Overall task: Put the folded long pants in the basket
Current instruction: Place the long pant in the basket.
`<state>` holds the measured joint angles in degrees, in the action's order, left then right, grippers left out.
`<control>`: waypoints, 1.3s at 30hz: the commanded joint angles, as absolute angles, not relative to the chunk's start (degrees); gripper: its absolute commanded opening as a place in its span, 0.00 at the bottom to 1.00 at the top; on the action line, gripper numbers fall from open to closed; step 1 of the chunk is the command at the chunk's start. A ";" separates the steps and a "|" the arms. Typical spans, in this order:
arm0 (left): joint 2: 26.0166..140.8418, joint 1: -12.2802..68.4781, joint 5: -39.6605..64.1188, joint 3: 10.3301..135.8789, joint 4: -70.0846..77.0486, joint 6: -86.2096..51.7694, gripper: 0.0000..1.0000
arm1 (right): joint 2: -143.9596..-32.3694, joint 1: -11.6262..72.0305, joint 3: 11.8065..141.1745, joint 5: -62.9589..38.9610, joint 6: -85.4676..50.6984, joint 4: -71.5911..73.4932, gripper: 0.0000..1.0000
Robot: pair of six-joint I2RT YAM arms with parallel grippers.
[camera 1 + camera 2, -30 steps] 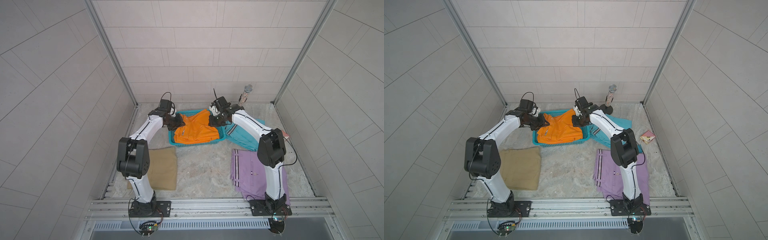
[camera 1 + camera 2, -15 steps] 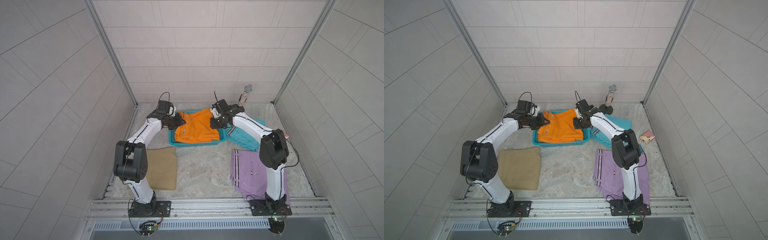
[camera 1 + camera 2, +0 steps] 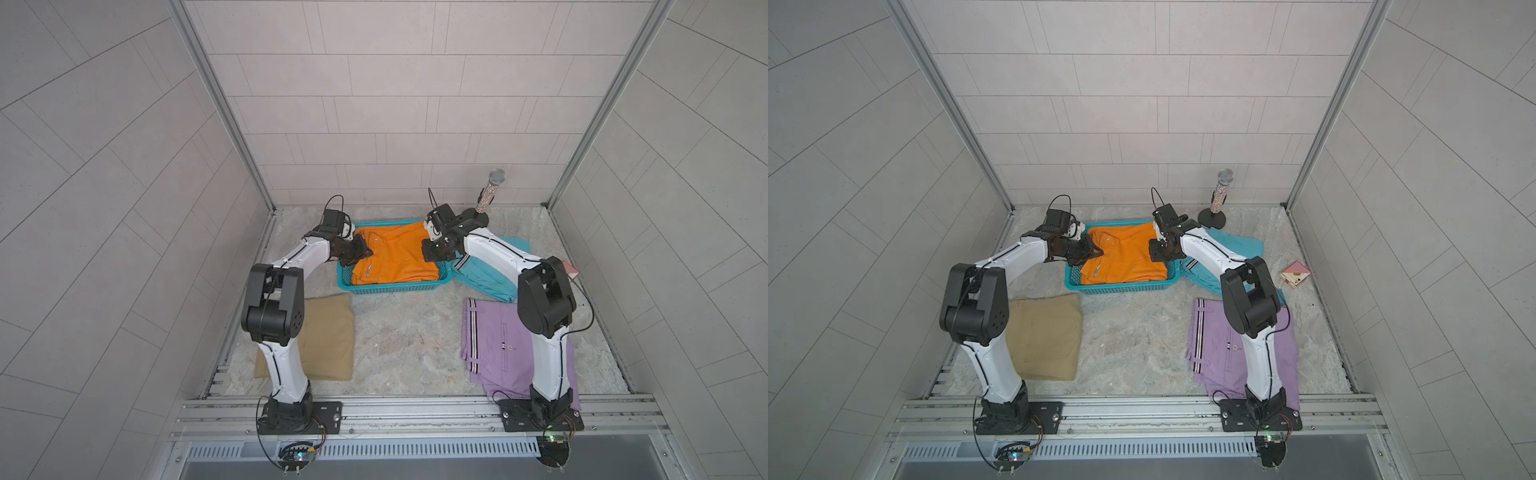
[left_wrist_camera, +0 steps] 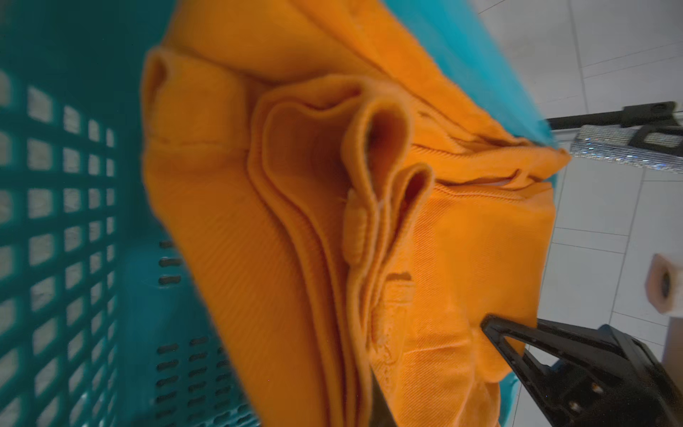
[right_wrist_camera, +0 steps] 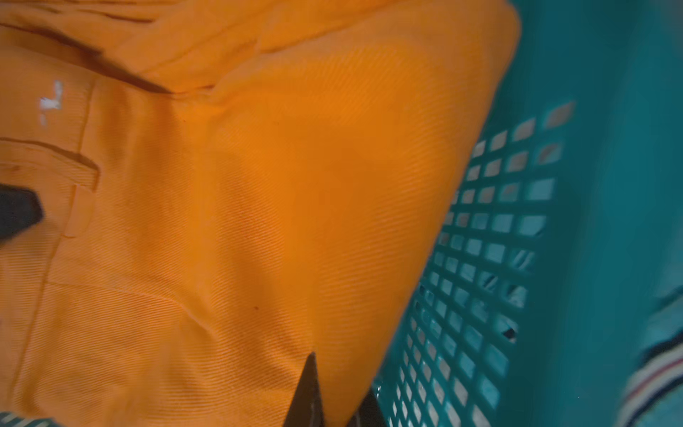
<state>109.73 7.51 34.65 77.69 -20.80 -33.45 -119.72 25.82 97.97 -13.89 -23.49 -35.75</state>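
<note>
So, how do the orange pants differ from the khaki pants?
The orange pants lie in the basket; the khaki pants lie on the table. The left gripper and right gripper are shut on the orange pants; neither touches the khaki pants. Both are plain and folded.

Left arm [image 3: 299, 258]: rises from its base, folds at the black elbow, then reaches forward and inward, forearm sloping down.
Right arm [image 3: 494, 249]: mirrors that pose from the opposite side, forearm angled inward and down.
Left gripper [image 3: 360, 252]: low, pointing inward, jaws clamped on one edge of the orange pants [image 3: 395, 257]; one finger [image 4: 536, 340] lies over the cloth.
Right gripper [image 3: 430, 254]: low, facing the left gripper, jaws pinched tight on the opposite edge.
Spacing: the grippers stand apart.
</note>
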 commanded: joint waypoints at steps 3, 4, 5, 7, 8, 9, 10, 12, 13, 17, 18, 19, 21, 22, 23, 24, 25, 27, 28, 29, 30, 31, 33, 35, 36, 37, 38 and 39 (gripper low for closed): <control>108.46 7.13 32.08 80.06 -23.92 -31.72 0.00 | -121.10 25.92 97.39 -12.48 -23.96 -38.13 0.00; 109.05 7.12 31.48 81.16 -25.96 -31.29 0.09 | -120.59 25.87 97.62 -12.49 -23.99 -38.46 0.00; 109.47 7.12 30.65 82.24 -28.44 -30.88 0.27 | -120.06 25.92 98.06 -12.58 -23.96 -39.09 0.00; 109.62 7.19 29.61 84.78 -33.65 -29.21 0.56 | -118.40 26.09 99.39 -12.38 -23.51 -40.42 0.12; 109.16 7.34 29.23 85.47 -35.07 -28.78 0.62 | -117.48 26.19 100.18 -11.87 -23.24 -41.04 0.19; 108.22 7.44 28.95 85.85 -36.05 -28.65 0.70 | -116.48 26.45 101.49 -11.23 -22.97 -41.96 0.25; 106.99 7.49 28.24 85.96 -36.68 -28.84 0.79 | -115.58 26.58 102.76 -10.67 -22.53 -43.04 0.29; 104.34 7.43 26.49 86.60 -38.16 -29.17 0.86 | -114.16 26.97 105.38 -9.62 -22.40 -44.80 0.34; 102.95 7.49 25.67 87.29 -39.06 -29.18 0.87 | -113.47 27.22 106.72 -9.34 -22.24 -45.51 0.35; 99.58 8.62 24.92 89.13 -40.65 -29.99 0.56 | -111.83 28.57 108.99 -8.29 -22.69 -45.66 0.37; 99.20 9.32 25.33 89.02 -40.12 -30.52 0.41 | -111.86 28.95 108.61 -8.42 -23.07 -44.57 0.37; 99.42 9.93 25.87 88.90 -39.99 -30.95 0.28 | -112.33 29.14 108.57 -8.96 -23.48 -43.82 0.38; 100.23 11.08 27.57 87.52 -38.74 -32.08 0.14 | -114.37 29.56 108.65 -10.05 -24.47 -43.31 0.38; 100.91 11.54 28.34 85.98 -37.26 -32.90 0.10 | -115.70 29.73 108.67 -10.39 -24.78 -43.15 0.37; 101.64 11.89 28.90 84.43 -35.68 -33.56 0.08 | -117.03 29.89 108.59 -10.56 -25.02 -43.10 0.36; 102.65 12.29 29.37 82.59 -33.46 -34.20 0.06 | -118.56 29.99 108.45 -11.07 -25.44 -43.13 0.36; 103.96 12.34 30.10 81.09 -31.47 -34.72 0.06 | -120.09 29.98 108.34 -11.61 -25.65 -43.40 0.35; 107.37 12.30 30.87 80.14 -29.76 -34.70 0.03 | -123.04 29.98 107.77 -11.79 -26.06 -43.04 0.34; 109.53 12.22 30.85 80.84 -30.30 -33.94 0.02 | -124.29 29.97 107.44 -11.50 -26.09 -43.07 0.33; 111.34 12.09 30.66 81.90 -31.72 -32.97 0.02 | -125.28 29.98 107.22 -11.14 -26.10 -42.99 0.33; 113.24 11.88 30.06 83.85 -34.58 -31.26 0.01 | -126.16 30.01 107.01 -10.77 -26.04 -43.00 0.33; 115.13 11.85 28.93 85.75 -37.44 -30.21 0.01 | -126.78 30.00 106.89 -10.65 -25.89 -43.02 0.33; 116.80 11.80 28.67 87.59 -39.66 -29.28 0.02 | -127.13 30.02 107.29 -10.76 -25.47 -43.47 0.33; 115.59 11.74 27.82 87.62 -39.64 -29.56 0.20 | -125.93 30.13 108.34 -10.79 -24.89 -44.51 0.33; 114.20 11.75 27.05 87.67 -39.81 -29.81 0.38 | -124.63 30.07 109.09 -10.55 -24.71 -45.14 0.34; 112.77 11.75 26.22 88.12 -40.79 -30.04 0.54 | -123.23 30.07 109.94 -10.46 -24.53 -45.93 0.35; 111.64 11.69 25.73 89.13 -42.42 -30.42 0.67 | -121.71 30.12 110.72 -10.45 -24.50 -46.77 0.35; 110.41 11.69 25.58 90.86 -45.19 -30.77 0.76 | -119.66 30.27 111.32 -10.53 -24.35 -47.55 0.36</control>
